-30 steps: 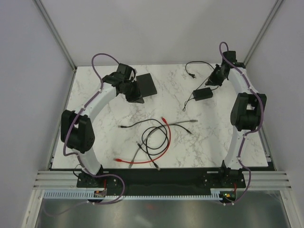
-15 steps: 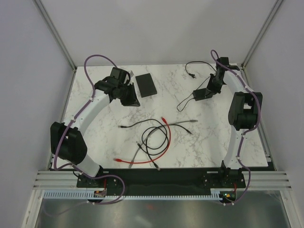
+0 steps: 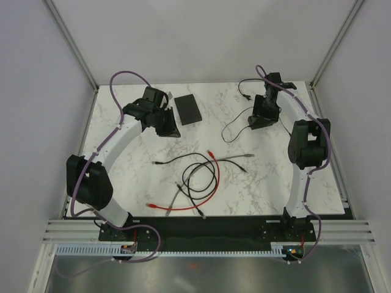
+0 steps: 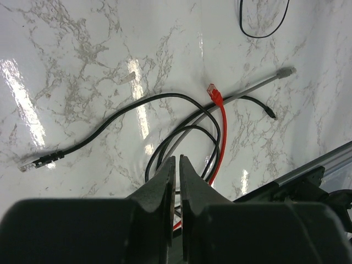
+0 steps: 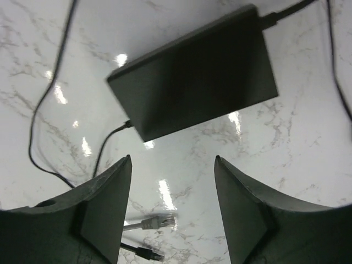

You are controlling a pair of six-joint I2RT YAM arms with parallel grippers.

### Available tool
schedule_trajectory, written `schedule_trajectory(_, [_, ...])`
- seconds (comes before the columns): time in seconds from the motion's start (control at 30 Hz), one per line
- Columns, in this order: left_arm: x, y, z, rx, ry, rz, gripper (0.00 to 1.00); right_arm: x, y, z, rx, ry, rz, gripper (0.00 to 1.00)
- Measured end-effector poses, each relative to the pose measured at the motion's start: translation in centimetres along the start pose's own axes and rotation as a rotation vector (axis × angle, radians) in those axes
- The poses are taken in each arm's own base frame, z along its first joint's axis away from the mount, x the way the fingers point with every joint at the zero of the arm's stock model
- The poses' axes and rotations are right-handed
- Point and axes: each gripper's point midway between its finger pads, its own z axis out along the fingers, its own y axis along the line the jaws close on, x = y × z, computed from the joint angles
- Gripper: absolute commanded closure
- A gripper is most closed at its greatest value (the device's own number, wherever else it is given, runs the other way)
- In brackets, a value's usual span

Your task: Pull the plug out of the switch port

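Left gripper (image 4: 177,159): fingers almost pressed together, pinching nothing, over bare table. Right gripper (image 5: 171,165): spread wide above adapter brick (image 5: 198,71). I see the switch (image 3: 187,108) at table's 11 o'clock, beside left gripper.

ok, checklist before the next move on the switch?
1. Left tool free: ok, nearly shut, nothing in it.
2. Right tool free: ok, open and empty.
3. Right tool at the switch: not ok, it hangs over the power adapter.
4. Switch lying flat on the table: ok.
5. Is a plug in a switch port: not ok, no cable leads to the switch.
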Motion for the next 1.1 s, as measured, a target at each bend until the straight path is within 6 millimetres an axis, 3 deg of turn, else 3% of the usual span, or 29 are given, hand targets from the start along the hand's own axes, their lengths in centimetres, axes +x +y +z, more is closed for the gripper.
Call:
schedule_trajectory(0.1, [0.0,0.0,0.0,-0.003,-0.001,0.000,0.85,-0.6,3.5,-1.2,-0.036,-0.047,-0.066,0.31])
schedule_trajectory(0.23, [-0.1,0.3,0.0,-0.010,-0.004,-0.004,0.84,-1.1,10.6,-3.1,-0.173,-0.113,-0.145,0.37])
schedule_trajectory(0.33, [-0.3,1.1,0.0,-0.034,-0.009,-0.017,0.83,-1.4,16.4,-3.9,-0.311,-0.143,-0.171,0.75])
schedule_trajectory(0.47, [-0.4,3.4,-0.3,-0.076,-0.016,-0.064,0.83,-1.5,21.6,-1.5,-0.447,-0.131,-0.134,0.91])
schedule_trajectory(0.53, [-0.3,4.6,-0.6,-0.098,-0.021,-0.088,0.83,-0.8,22.5,0.8,-0.472,-0.087,-0.098,1.00])
schedule_trajectory(0.63, [-0.2,5.7,-1.3,-0.120,-0.037,-0.109,0.83,0.3,23.1,4.5,-0.476,-0.032,-0.047,1.00])
schedule_trajectory(0.73, [0.4,5.8,-1.9,-0.120,-0.042,-0.110,0.83,1.2,23.1,6.8,-0.462,0.002,-0.015,1.00])
schedule_trajectory(1.1, [1.2,6.8,-2.2,-0.135,-0.038,-0.131,0.83,1.2,26.4,6.4,-0.525,-0.055,-0.036,1.00])
